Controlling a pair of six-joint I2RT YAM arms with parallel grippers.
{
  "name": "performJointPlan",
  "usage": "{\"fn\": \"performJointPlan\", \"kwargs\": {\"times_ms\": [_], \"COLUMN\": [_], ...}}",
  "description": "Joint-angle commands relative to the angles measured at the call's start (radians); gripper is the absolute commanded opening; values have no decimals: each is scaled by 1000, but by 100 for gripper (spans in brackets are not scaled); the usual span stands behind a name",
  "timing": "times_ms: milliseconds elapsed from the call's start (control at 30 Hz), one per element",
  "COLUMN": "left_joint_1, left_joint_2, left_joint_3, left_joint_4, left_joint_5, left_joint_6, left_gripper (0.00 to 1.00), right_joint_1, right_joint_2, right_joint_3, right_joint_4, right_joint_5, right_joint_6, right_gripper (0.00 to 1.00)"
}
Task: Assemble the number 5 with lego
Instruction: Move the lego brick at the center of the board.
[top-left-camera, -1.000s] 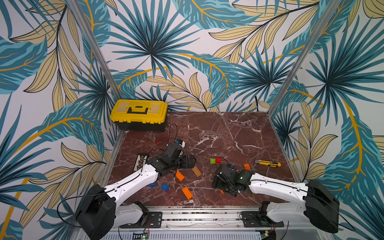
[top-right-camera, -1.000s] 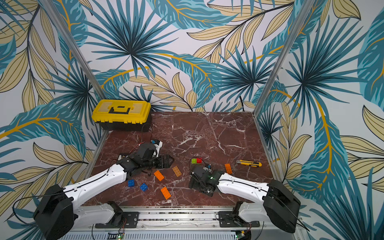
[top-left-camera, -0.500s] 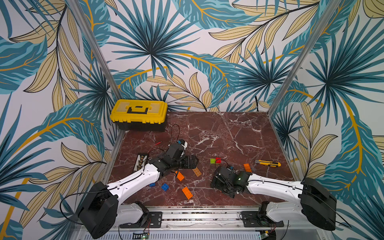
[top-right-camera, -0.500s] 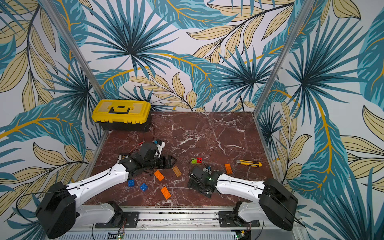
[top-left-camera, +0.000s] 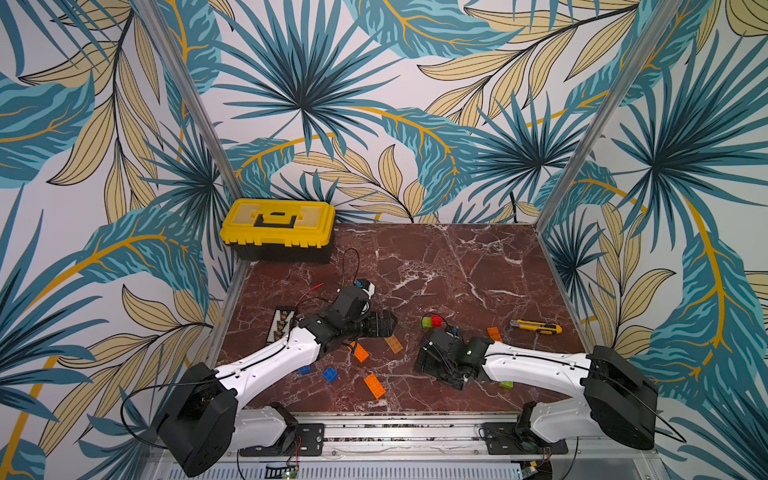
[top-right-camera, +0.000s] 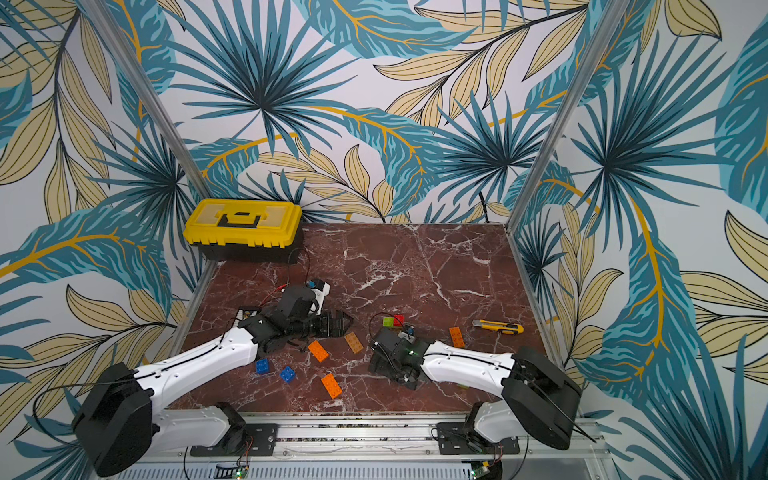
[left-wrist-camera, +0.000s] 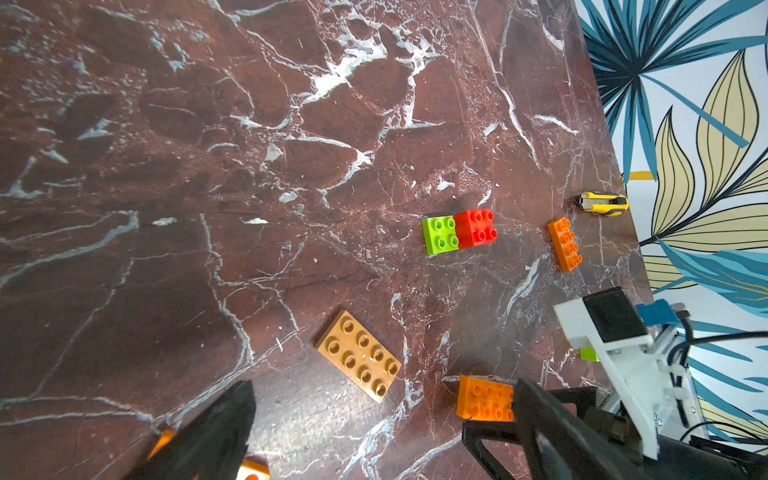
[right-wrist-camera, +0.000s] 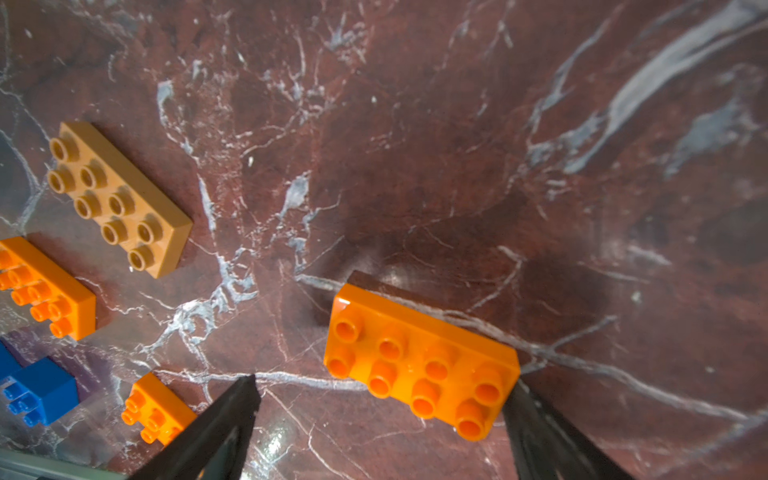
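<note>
Loose lego lies on the marble table (top-left-camera: 478, 270). Between the fingers of my open right gripper (right-wrist-camera: 382, 399) an orange oblong brick (right-wrist-camera: 419, 361) lies flat, one end close to a fingertip (right-wrist-camera: 528, 411); the gripper (top-left-camera: 424, 365) hides it in both top views. My left gripper (top-left-camera: 388, 323) is open and empty, and a tan brick (left-wrist-camera: 359, 355) lies just beyond its tips (left-wrist-camera: 386, 415). A lime green and red square pair (top-left-camera: 432, 321) sits side by side behind the right gripper. No number 5 shape is in view.
More orange bricks (top-left-camera: 360, 352) (top-left-camera: 374, 385) (top-left-camera: 494, 333), two blue ones (top-left-camera: 330, 374) and a lime green one (top-left-camera: 506, 384) are scattered near the front. A yellow utility knife (top-left-camera: 536, 327) lies at the right, a yellow toolbox (top-left-camera: 278, 230) at the back left, a black strip (top-left-camera: 284, 324) by the left arm.
The right gripper has shifted a little to the left and its jaws have widened slightly. The left gripper has reached slightly further right, still open.
</note>
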Motion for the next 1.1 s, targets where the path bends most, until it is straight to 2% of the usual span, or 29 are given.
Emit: {"fn": "performJointPlan", "kwargs": {"times_ms": [0, 167, 333, 433, 733, 1067], "left_joint_1": [-5, -8, -11, -15, -12, 7], "left_joint_2": [2, 6, 12, 11, -27, -45], "left_joint_3": [3, 8, 11, 9, -15, -44], "left_joint_4": [17, 25, 27, 26, -68, -69], "left_joint_5": [-10, -2, -3, -11, -198, -203], "left_joint_6": [-1, -1, -1, -7, -78, -104], "left_gripper": [100, 100, 100, 100, 100, 100], "right_joint_1": [-3, -42, -46, -46, 4, 33], "right_joint_2": [10, -6, 42, 77, 126, 179], "right_joint_3": [4, -8, 6, 37, 131, 165], "right_joint_4": [-63, -42, -1, -47, -275, -258], "right_joint_5": [51, 30, -40, -43, 119, 118], "right_joint_6": [-29, -61, -70, -82, -80, -46], "right_gripper": [94, 94, 93, 92, 90, 89]}}
